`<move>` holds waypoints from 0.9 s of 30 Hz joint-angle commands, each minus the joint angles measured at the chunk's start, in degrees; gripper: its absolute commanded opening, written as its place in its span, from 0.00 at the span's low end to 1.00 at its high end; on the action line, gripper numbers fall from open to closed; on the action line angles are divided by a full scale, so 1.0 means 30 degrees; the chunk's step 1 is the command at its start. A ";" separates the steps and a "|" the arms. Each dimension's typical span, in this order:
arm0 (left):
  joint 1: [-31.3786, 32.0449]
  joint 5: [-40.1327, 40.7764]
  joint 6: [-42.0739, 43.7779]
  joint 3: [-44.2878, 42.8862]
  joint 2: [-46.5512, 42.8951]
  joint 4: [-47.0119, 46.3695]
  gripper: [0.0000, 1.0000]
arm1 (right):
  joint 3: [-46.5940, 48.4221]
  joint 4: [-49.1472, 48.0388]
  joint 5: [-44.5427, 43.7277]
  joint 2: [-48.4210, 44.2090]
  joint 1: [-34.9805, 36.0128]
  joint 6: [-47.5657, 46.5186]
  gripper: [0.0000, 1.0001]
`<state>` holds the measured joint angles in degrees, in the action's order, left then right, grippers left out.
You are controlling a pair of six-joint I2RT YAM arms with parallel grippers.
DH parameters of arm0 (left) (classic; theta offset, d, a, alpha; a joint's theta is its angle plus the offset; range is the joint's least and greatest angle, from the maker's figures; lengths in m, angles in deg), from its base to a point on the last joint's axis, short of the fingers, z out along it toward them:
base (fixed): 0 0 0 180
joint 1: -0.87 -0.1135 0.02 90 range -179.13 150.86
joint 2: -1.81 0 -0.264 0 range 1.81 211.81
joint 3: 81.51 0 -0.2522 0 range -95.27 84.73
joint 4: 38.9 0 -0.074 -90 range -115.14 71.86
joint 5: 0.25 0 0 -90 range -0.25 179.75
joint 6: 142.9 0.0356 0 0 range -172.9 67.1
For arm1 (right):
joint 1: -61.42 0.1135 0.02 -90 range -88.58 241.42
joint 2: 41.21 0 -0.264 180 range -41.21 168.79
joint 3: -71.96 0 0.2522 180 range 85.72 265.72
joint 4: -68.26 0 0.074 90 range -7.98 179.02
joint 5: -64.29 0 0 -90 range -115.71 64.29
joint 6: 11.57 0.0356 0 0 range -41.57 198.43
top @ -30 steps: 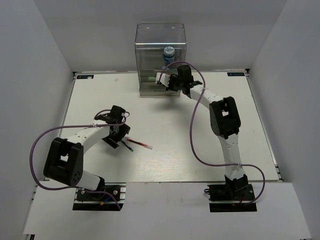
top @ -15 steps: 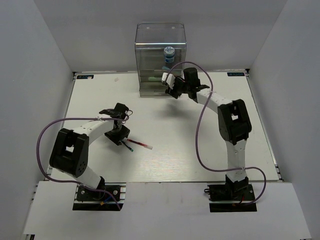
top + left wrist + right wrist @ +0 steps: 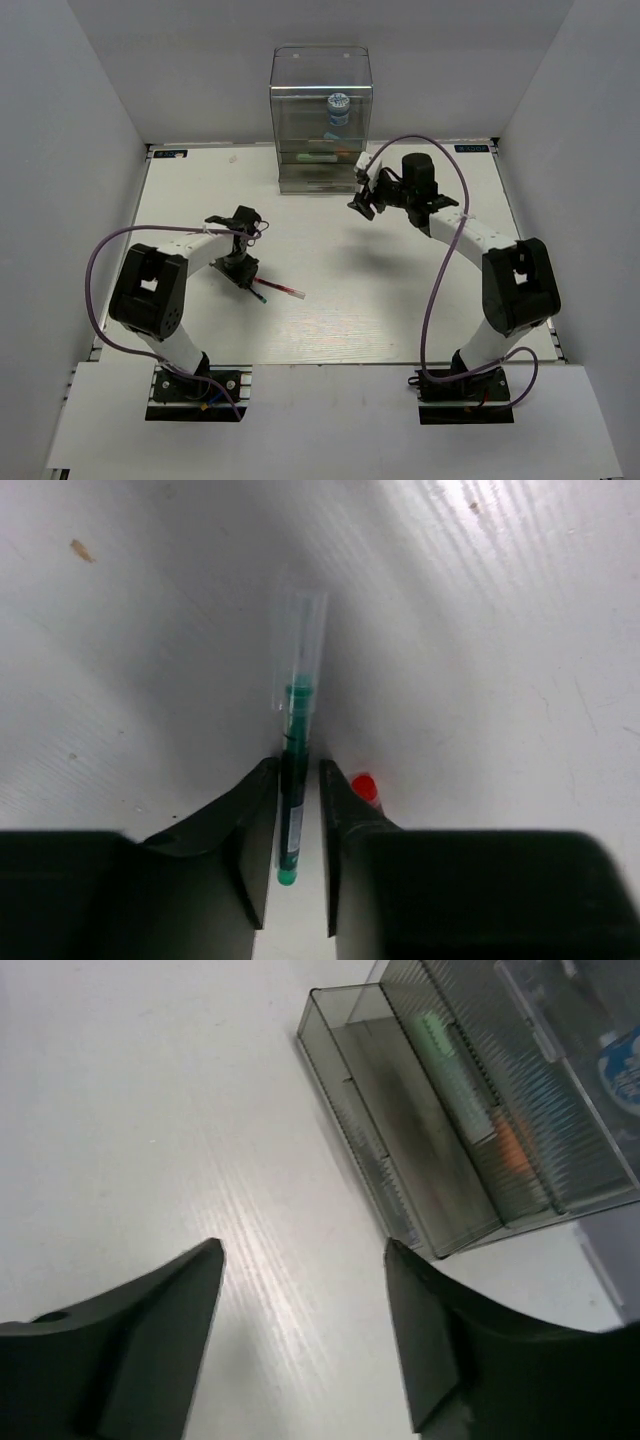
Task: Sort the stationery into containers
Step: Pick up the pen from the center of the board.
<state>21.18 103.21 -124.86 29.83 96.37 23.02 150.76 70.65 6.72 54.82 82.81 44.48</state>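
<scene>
A green pen (image 3: 297, 730) lies on the white table between my left gripper's (image 3: 298, 770) narrowly parted jaws. It touches the left finger, with a thin gap to the right one. A red pen (image 3: 366, 785) lies just right of that finger; in the top view the red pen (image 3: 287, 291) shows beside the left gripper (image 3: 243, 272). My right gripper (image 3: 360, 192) hangs open and empty in front of the clear container (image 3: 320, 110), off its right corner. Inside the container (image 3: 420, 1130) are a green-white marker (image 3: 445, 1055), an orange-capped one (image 3: 510, 1145) and a blue-white roll (image 3: 625, 1065).
The container stands at the table's far edge, its lowest drawer sticking out toward the arms. White walls close in the table on three sides. The right arm's purple cable (image 3: 440, 300) loops over the right half.
My right gripper opened wide and drew back from the container, toward the right. My left gripper's jaws narrowed around the green pen.
</scene>
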 commanded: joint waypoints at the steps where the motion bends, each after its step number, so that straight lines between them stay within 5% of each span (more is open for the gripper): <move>1: -0.0092 0.0379 0.0287 -0.0218 0.0734 -0.0146 0.31 | -0.0760 -0.0603 0.0647 -0.1451 -0.0156 0.1503 0.76; 2: -0.0092 0.0176 0.0287 -0.0218 0.0967 -0.0146 0.23 | -0.0934 -0.0254 0.0618 -0.1743 -0.0185 0.1823 0.90; 6: 0.0083 -0.0002 0.0726 -0.0393 0.0502 -0.0146 0.00 | -0.1551 0.0334 -0.0259 -0.2390 -0.0243 0.2440 0.90; 14: 0.0083 -0.1198 0.4027 -0.2587 -0.2951 -0.1312 0.00 | -0.2807 0.2649 0.0555 -0.3004 -0.0537 0.1914 0.88; 16: 0.0083 -0.3043 0.4824 -0.2767 -0.3133 -0.3683 0.00 | -0.3393 0.2533 0.0880 -0.3327 -0.0595 0.1913 0.73; 17: 0.0083 -0.4151 0.4828 -0.3289 -0.3133 -0.5141 0.00 | -0.3571 0.2590 0.1084 -0.3473 -0.0596 0.2059 0.53; 21: 0.0083 -0.6119 0.4303 -0.3763 -0.2169 -0.9210 0.00 | -0.3983 0.2971 0.1932 -0.3562 -0.0596 0.2090 0.00; 27: 0.0083 -0.6389 0.0764 -0.5253 0.1403 -1.4057 0.00 | -0.4392 0.3206 0.1936 -0.3972 -0.0596 0.1797 0.00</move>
<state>21.25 86.64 -117.02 16.81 96.46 -8.39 138.30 80.16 10.80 45.27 81.25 49.94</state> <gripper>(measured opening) 0.178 0.005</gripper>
